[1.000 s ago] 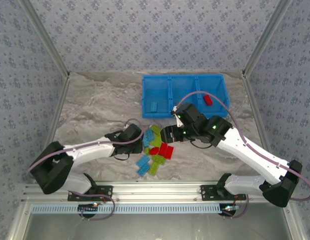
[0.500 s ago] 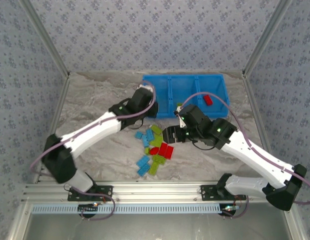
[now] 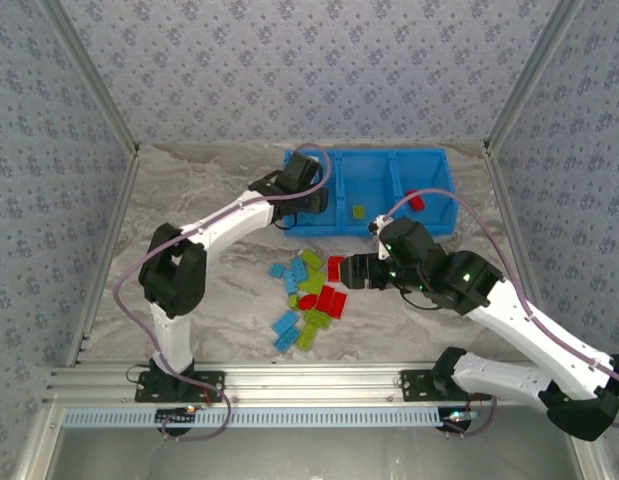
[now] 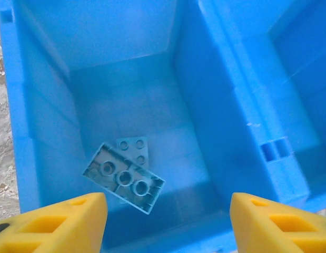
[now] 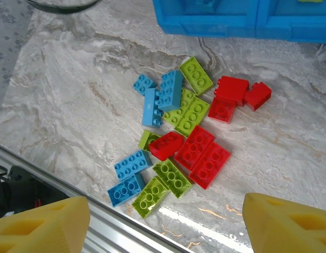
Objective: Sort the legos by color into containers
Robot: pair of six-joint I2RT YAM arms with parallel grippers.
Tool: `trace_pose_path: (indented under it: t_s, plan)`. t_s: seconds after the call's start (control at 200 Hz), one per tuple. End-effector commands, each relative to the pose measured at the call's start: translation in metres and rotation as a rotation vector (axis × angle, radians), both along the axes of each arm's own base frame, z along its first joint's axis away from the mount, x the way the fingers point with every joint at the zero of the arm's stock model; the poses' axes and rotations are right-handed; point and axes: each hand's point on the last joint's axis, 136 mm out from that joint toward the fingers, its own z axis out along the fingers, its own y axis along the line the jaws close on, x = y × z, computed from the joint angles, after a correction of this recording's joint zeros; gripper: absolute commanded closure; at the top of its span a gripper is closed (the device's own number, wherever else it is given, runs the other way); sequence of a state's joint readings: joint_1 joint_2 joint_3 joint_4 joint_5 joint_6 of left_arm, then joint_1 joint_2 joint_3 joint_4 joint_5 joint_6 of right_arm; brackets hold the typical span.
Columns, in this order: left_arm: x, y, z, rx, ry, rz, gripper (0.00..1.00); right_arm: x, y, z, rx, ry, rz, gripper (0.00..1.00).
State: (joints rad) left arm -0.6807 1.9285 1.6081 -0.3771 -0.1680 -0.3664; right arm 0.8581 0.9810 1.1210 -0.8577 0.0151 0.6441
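The blue tray (image 3: 434, 160) lies at the back of the table. My left gripper (image 3: 307, 197) hangs open over its left compartment (image 4: 199, 95). In the left wrist view an upside-down light blue brick (image 4: 123, 177) sits tilted over a second light blue one (image 4: 134, 149), between the spread yellow fingers (image 4: 57, 221). A lime green brick (image 3: 359, 211) lies in the middle compartment and a red one (image 3: 416, 201) in the right. My right gripper (image 3: 351, 270) is open and empty above the loose pile (image 3: 309, 295) of blue (image 5: 163, 95), green (image 5: 173, 177) and red bricks (image 5: 202, 155).
The metal rail (image 5: 99, 221) runs along the table's near edge, just below the pile. The tray's front wall (image 5: 205, 23) stands a short way behind the bricks. Bare marbled tabletop (image 3: 199, 200) stretches to the left of the pile.
My left arm swung from the pile up to the tray's left compartment and opened; a second light blue brick is in there. A green brick appeared in the middle compartment. The right gripper moved slightly to the right.
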Motion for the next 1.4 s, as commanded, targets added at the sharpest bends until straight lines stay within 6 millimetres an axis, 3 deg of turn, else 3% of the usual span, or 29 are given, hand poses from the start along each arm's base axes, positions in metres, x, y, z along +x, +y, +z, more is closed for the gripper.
trace_pose_path:
  t_s: [0.0, 0.17, 0.265, 0.375, 0.45, 0.535, 0.635, 0.77, 0.944, 1.109, 1.234, 1.399]
  plan:
    - [-0.004, -0.003, 0.06, -0.08, -0.093, -0.021, 0.36, 0.003, -0.001, -0.005, -0.004, 0.006, -0.031, 0.21]
    - [-0.039, 0.008, 0.106, -0.176, -0.132, -0.071, 0.38, 0.007, -0.001, -0.013, -0.029, 0.009, -0.037, 0.21]
    - [-0.079, 0.02, 0.138, -0.208, -0.198, -0.158, 0.38, 0.009, -0.001, -0.024, -0.053, 0.033, -0.047, 0.19]
    - [-0.136, 0.043, 0.159, -0.17, -0.286, -0.297, 0.37, 0.021, -0.003, -0.046, -0.085, 0.09, -0.123, 0.19]
    - [-0.178, 0.056, 0.158, -0.12, -0.33, -0.438, 0.34, 0.033, -0.006, -0.066, -0.107, 0.148, -0.195, 0.18]
    - [-0.221, 0.073, 0.141, -0.031, -0.361, -0.598, 0.29, 0.053, -0.011, -0.094, -0.096, 0.249, -0.297, 0.18]
    - [-0.252, 0.092, 0.116, 0.066, -0.401, -0.73, 0.24, 0.077, -0.015, -0.126, -0.025, 0.345, -0.436, 0.18]
    - [-0.268, 0.101, 0.085, 0.1, -0.469, -0.807, 0.16, 0.11, -0.022, -0.151, 0.018, 0.364, -0.601, 0.18]
    - [-0.274, 0.094, 0.06, 0.097, -0.501, -0.875, 0.03, 0.131, -0.018, -0.177, 0.001, 0.414, -0.663, 0.24]
    - [-0.271, 0.095, 0.045, 0.157, -0.451, -0.899, 0.01, 0.132, -0.018, -0.208, -0.028, 0.488, -0.706, 0.31]
    - [-0.272, 0.099, 0.038, 0.172, -0.439, -0.897, 0.01, 0.129, -0.015, -0.22, -0.043, 0.512, -0.706, 0.37]
    - [-0.273, 0.104, 0.034, 0.176, -0.447, -0.885, 0.01, 0.118, -0.027, -0.227, -0.047, 0.513, -0.748, 0.58]
